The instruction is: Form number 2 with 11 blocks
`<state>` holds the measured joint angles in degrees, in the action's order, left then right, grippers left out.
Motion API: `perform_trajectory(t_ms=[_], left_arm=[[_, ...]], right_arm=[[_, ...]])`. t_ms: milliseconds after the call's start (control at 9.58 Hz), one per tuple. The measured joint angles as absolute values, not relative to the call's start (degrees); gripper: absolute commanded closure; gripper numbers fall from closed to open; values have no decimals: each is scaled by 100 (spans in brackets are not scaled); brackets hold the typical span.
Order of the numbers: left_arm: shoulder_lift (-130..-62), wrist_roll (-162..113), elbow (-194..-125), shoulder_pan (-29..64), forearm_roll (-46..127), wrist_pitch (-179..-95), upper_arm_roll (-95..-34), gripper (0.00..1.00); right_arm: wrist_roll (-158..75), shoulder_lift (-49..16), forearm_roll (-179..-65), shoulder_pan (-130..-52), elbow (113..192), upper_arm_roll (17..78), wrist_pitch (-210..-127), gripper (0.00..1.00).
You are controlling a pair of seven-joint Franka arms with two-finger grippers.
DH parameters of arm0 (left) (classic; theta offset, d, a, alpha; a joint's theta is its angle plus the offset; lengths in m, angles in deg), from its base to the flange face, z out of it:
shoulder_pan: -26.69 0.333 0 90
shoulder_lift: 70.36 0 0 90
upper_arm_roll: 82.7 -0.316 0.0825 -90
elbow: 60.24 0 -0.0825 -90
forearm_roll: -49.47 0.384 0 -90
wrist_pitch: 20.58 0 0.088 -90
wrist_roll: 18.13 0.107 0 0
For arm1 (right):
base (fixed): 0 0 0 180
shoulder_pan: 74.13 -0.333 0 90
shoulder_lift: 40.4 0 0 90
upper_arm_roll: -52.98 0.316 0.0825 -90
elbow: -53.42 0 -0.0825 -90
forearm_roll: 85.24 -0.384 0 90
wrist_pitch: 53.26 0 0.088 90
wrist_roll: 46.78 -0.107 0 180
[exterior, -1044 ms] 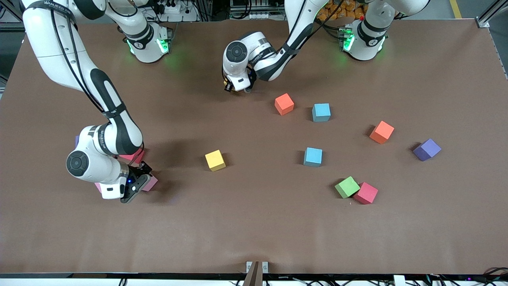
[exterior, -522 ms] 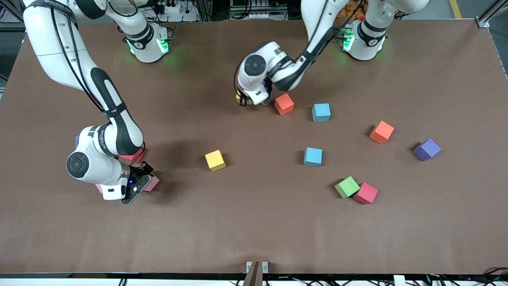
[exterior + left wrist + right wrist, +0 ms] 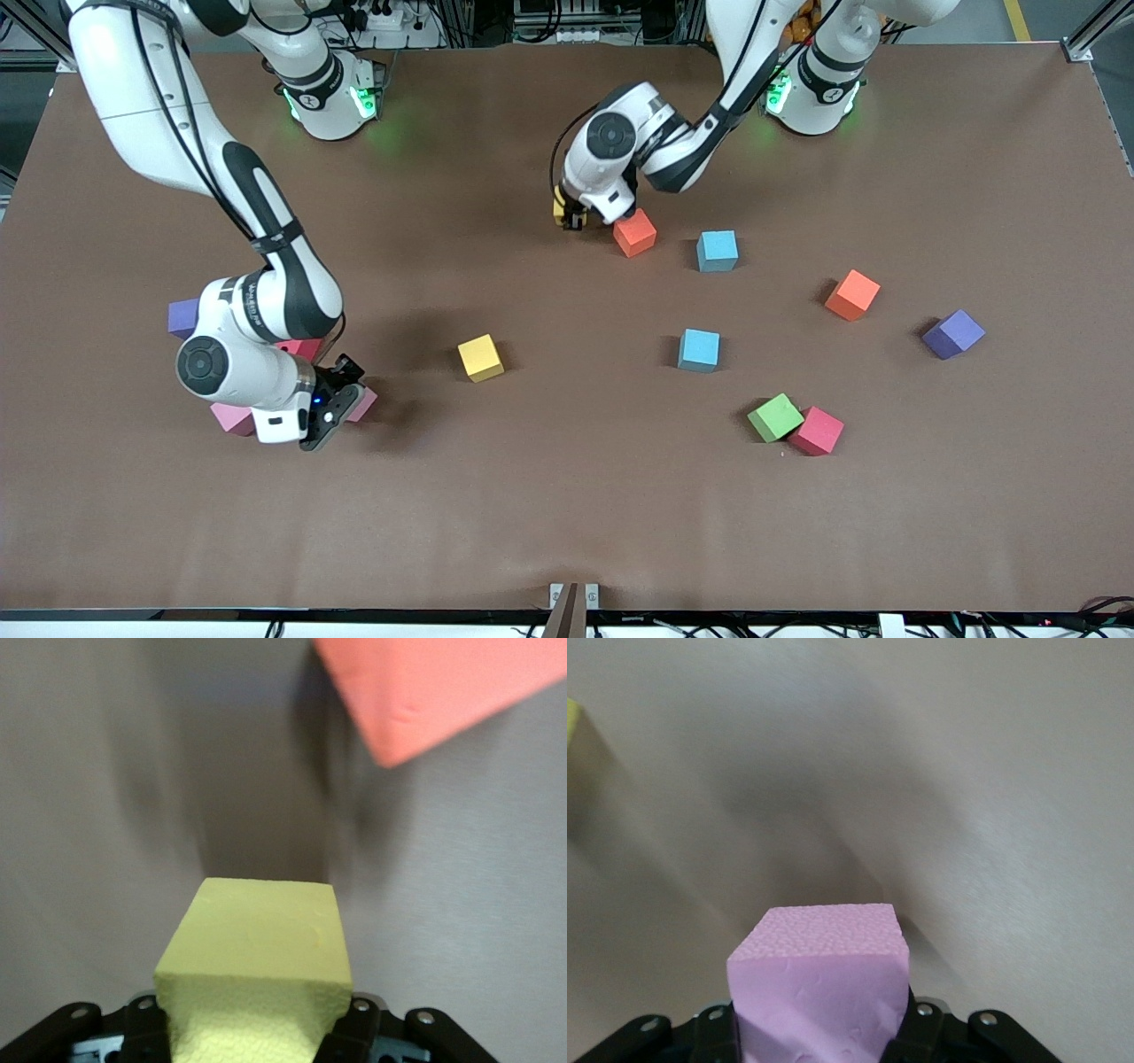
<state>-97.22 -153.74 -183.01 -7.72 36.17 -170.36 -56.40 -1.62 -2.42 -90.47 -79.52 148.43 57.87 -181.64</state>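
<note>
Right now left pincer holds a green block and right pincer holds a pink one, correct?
Not quite. The left pincer holds a yellow block, not green, as the left wrist view shows. The right pincer does hold a pink block.

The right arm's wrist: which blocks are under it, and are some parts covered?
Under it, three pink blocks show partly: one and another on the table, one held by the right tool. The arm covers the rest.

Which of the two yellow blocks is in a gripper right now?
The yellow block clamped in the left gripper, up beside the red block. The other yellow block sits free on the table, mid-table, untouched.
</note>
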Motion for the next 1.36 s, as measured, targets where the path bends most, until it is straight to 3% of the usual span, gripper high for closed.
perform_trajectory(t_ms=[731,1357], left_arm=[[-9521,-15427,-18882,-539,3617,-17752,-5367,100],[-9692,-15427,-18949,-543,3617,-17878,-5327,100]], right_arm=[[-107,-728,-9047,-8849,14991,5834,-17761,48],[-106,-1618,-9047,-9401,16202,5808,-18118,47]])
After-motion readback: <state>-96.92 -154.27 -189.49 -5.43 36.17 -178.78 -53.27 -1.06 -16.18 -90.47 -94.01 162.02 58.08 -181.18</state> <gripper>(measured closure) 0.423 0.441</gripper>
